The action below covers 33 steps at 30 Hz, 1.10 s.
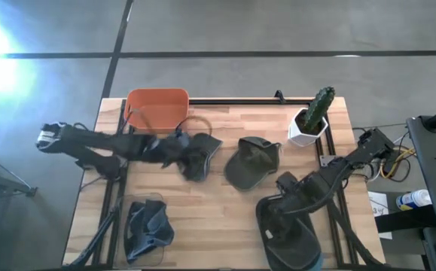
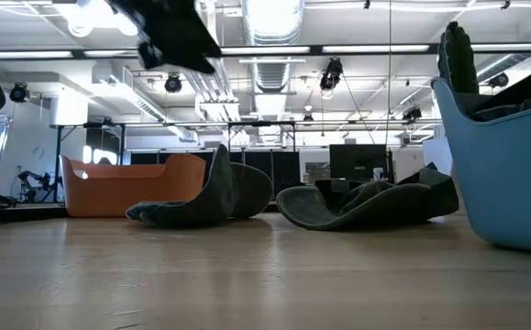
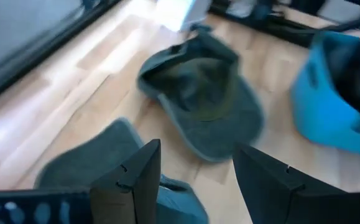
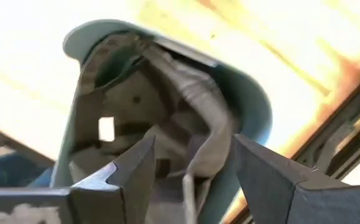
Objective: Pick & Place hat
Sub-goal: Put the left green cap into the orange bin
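Two dark green caps lie on the wooden table. One cap (image 1: 205, 150) (image 2: 196, 200) rests partly on its side at centre left. The other cap (image 1: 251, 164) (image 2: 366, 203) (image 3: 201, 93) lies opening up at centre. My left gripper (image 1: 184, 150) (image 3: 195, 162) hangs open above the first cap (image 3: 86, 165), raised clear of it (image 2: 169, 32). My right gripper (image 1: 280, 197) (image 4: 192, 149) is open over the blue bin (image 1: 308, 252) (image 4: 254, 106), which holds dark caps (image 4: 136, 99).
An orange bin (image 1: 157, 109) (image 2: 127, 183) stands at the far edge. A potted cactus (image 1: 313, 119) occupies the far right corner. A clear bin (image 1: 131, 207) at near left holds another dark cap. The blue bin (image 2: 503, 156) (image 3: 335, 93) sits at near right.
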### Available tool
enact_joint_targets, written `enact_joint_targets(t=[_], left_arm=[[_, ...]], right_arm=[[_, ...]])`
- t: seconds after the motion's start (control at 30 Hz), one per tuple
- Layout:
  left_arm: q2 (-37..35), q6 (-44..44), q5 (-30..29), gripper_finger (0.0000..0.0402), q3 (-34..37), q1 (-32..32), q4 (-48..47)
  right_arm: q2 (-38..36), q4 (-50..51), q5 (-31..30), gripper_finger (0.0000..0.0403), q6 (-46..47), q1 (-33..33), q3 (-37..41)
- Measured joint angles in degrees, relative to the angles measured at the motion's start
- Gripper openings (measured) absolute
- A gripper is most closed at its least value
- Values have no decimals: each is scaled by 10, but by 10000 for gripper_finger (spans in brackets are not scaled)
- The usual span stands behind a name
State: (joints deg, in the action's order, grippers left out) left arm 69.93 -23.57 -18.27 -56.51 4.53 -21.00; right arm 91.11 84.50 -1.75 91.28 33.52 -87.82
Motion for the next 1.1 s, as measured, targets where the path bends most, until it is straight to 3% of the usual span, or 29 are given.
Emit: enact_joint_targets(t=[0.17,0.4,0.57,0.77,0.93,1.1], left_arm=[[87,-25,86,193,-38,-90,-1],[215,-47,149,193,-137,-126,-85],[298,-43,140,193,-226,-125,-179],[373,-23,66,193,-320,-124,-298],[401,-19,55,193,-344,-124,-309],[427,-22,85,193,-342,-124,-313]], right_arm=[[0,30,0,206,-82,-36,3],[-33,39,-47,205,-185,-96,13],[-87,38,-100,205,-219,-143,32],[-151,35,-156,205,-227,-178,52],[-181,32,-179,205,-227,-186,58],[-184,31,-181,205,-230,-186,64]])
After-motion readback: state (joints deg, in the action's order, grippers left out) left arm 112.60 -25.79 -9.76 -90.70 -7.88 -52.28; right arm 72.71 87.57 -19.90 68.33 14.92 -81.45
